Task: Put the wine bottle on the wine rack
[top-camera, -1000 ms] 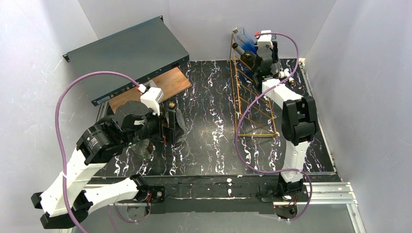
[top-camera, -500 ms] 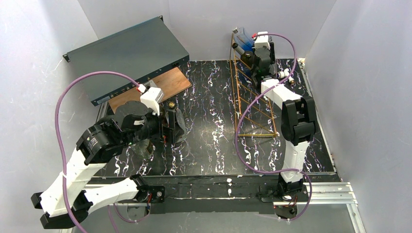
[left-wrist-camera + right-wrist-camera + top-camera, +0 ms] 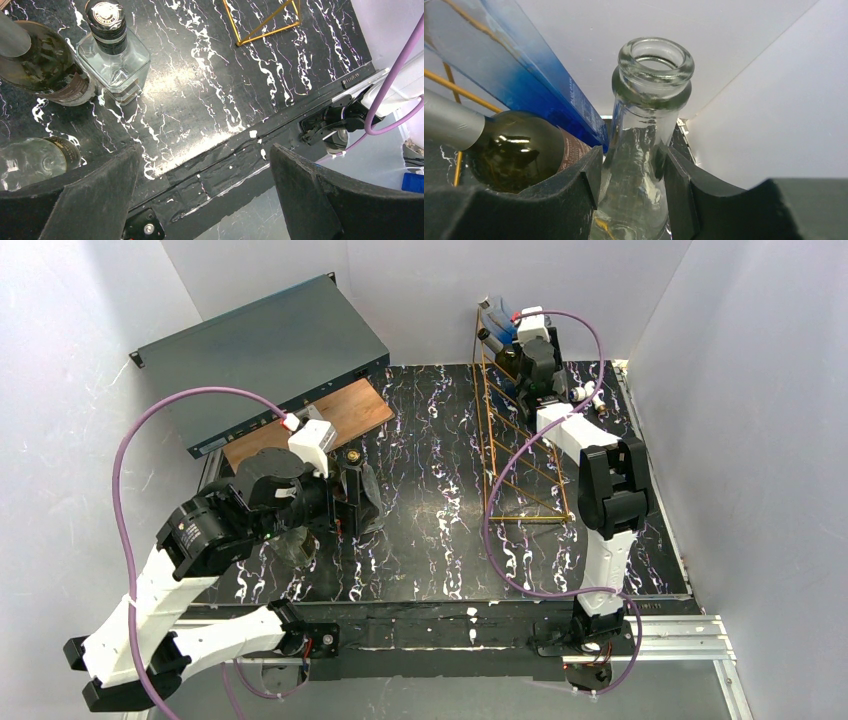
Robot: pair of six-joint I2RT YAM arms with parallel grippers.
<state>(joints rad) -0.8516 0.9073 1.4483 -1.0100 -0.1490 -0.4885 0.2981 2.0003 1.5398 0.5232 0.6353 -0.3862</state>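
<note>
The gold wire wine rack stands at the back right of the table. My right gripper is at its top and shut on the neck of a clear glass wine bottle, with a finger on each side. Next to it on the rack are a dark bottle with a silver foil neck and a blue bottle, which also shows in the top view. My left gripper is open and empty; in its wrist view it hangs over the table's front edge.
A square clear bottle with a black cap, a dark bottle and another bottle are near my left gripper. A dark grey metal box and a wooden board are at the back left. White walls close in the sides.
My right gripper has shifted slightly left and down with the clear bottle. The left arm has not moved.
</note>
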